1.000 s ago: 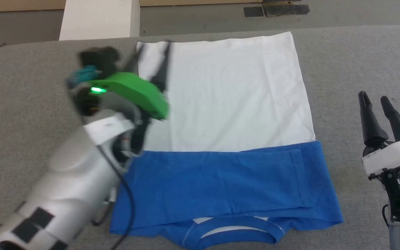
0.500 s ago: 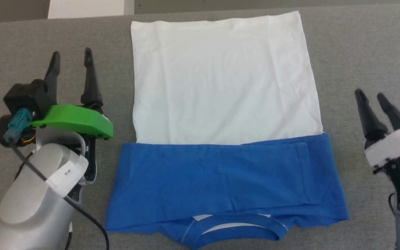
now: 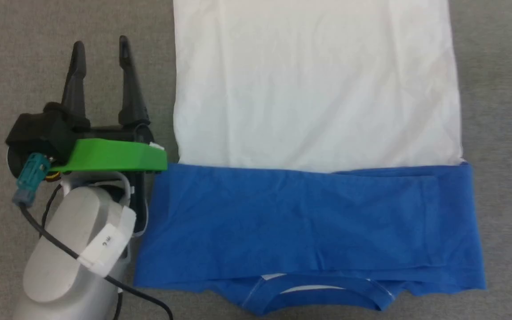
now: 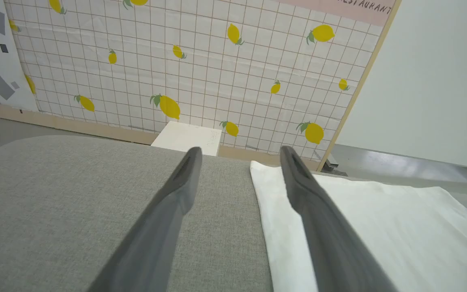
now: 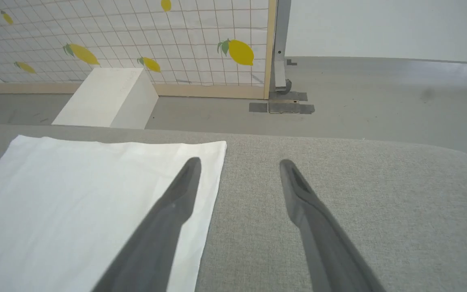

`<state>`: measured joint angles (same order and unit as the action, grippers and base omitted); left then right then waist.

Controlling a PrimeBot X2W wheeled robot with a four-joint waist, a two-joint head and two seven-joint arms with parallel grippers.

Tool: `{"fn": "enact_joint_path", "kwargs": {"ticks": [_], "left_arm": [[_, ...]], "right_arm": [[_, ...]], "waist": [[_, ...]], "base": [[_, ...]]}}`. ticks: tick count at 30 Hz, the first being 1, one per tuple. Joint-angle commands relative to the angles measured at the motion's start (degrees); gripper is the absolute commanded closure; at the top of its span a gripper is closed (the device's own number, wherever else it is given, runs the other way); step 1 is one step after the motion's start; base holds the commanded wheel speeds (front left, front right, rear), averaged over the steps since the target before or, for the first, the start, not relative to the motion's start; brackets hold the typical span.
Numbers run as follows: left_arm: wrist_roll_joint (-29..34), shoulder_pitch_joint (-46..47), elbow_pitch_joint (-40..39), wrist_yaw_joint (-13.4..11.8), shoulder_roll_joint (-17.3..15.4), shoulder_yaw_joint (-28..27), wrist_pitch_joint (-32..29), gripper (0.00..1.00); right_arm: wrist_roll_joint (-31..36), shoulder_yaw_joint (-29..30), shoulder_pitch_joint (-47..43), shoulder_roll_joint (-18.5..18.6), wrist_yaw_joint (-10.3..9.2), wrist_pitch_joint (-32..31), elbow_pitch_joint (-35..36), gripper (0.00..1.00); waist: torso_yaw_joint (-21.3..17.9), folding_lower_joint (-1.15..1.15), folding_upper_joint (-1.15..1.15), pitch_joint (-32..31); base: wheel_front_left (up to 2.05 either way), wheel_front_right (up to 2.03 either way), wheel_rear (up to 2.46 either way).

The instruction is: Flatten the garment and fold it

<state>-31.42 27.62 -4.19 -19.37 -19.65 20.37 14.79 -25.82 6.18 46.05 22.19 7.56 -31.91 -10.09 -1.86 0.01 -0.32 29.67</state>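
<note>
The garment (image 3: 314, 93) lies flat on the grey table, its white body toward the far side. Both blue sleeves (image 3: 309, 222) are folded across the near part, and the blue collar (image 3: 314, 295) lies at the near edge. My left gripper (image 3: 100, 44) is open and empty over bare table just left of the white body's left edge. Its wrist view has the white cloth (image 4: 379, 227) under and right of the right finger, with the left gripper (image 4: 237, 152) open. The right gripper (image 5: 237, 162) is open and empty, straddling the right edge of the white cloth (image 5: 75, 202).
The table (image 3: 38, 53) is a grey fabric surface with a rounded far corner (image 5: 440, 162). A white block (image 5: 112, 97) stands on the floor beyond the table, before a lemon-patterned wall panel (image 4: 201, 61).
My left gripper has drawn back off the far left corner of the white body to the bare table beside it. The head camera has tilted down and closer, and the right gripper has left its picture.
</note>
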Motion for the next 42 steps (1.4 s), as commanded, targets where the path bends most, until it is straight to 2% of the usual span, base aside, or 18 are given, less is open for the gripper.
{"fn": "enact_joint_path", "kwargs": {"ticks": [1,6,14,20,28,29,30,31,36,42], "left_arm": [[1.0,0.4,-0.2,0.5,0.8,-0.3,0.2,0.00],[3.0,1.6,-0.5,1.8,3.9,-0.9,0.2,0.00],[6.4,2.6,-1.1,3.9,7.4,-1.8,0.2,0.00],[8.6,3.3,-2.4,5.1,9.1,-2.2,0.2,0.00],[9.8,3.4,-2.2,6.4,10.4,-2.3,0.2,0.00],[9.8,3.3,-1.9,6.5,10.4,-2.3,0.2,0.00],[9.9,3.3,-1.8,6.6,10.4,-2.3,0.2,0.00],[9.9,3.4,-1.8,6.8,10.5,-2.5,0.2,0.00],[10.1,3.6,-1.1,7.3,10.8,-2.9,0.2,0.00],[9.9,4.5,-0.1,8.6,9.9,-2.8,-0.4,0.00]], "right_arm": [[1.0,-1.2,3.0,0.9,-0.08,-1.9,-1.4,0.00],[2.6,-4.5,12.6,2.8,-0.08,-10.0,-7.4,0.00],[8.4,-6.8,21.7,5.0,-0.08,-20.7,-13.9,0.00],[11.9,-6.7,24.7,6.5,-0.08,-25.0,-15.0,0.00],[10.8,-8.6,24.2,7.9,-0.08,-29.4,-14.8,0.00],[10.3,-8.6,24.0,8.0,-0.08,-30.7,-15.0,0.07],[10.0,-8.7,23.9,8.2,-0.08,-31.6,-14.8,0.77],[9.7,-8.7,23.9,8.4,-0.08,-32.1,-14.4,1.00],[9.9,-7.2,24.0,9.1,-0.08,-31.3,-12.5,1.00],[10.1,-5.5,24.1,6.9,-0.08,-23.5,-11.1,1.00]], "waist": [[4.5,-0.01,0.32,6.1],[7.6,-0.01,0.32,9.5],[10.9,-0.01,0.32,13.3],[12.0,-0.01,0.32,15.3],[11.9,-0.01,0.32,16.6],[11.8,-0.01,0.32,16.6],[11.8,-0.01,0.32,16.7],[11.7,-0.01,0.32,16.7],[11.2,-0.01,0.32,16.0],[9.6,-0.01,0.32,13.0]], "base": [[0.00,0.00,0.00],[0.00,0.00,0.00],[0.00,0.00,0.00],[0.00,0.00,0.00],[0.00,0.00,0.00],[0.00,0.00,0.00],[0.00,0.00,0.00],[0.00,0.00,0.00],[0.00,0.00,0.00],[0.00,0.00,0.00]]}}
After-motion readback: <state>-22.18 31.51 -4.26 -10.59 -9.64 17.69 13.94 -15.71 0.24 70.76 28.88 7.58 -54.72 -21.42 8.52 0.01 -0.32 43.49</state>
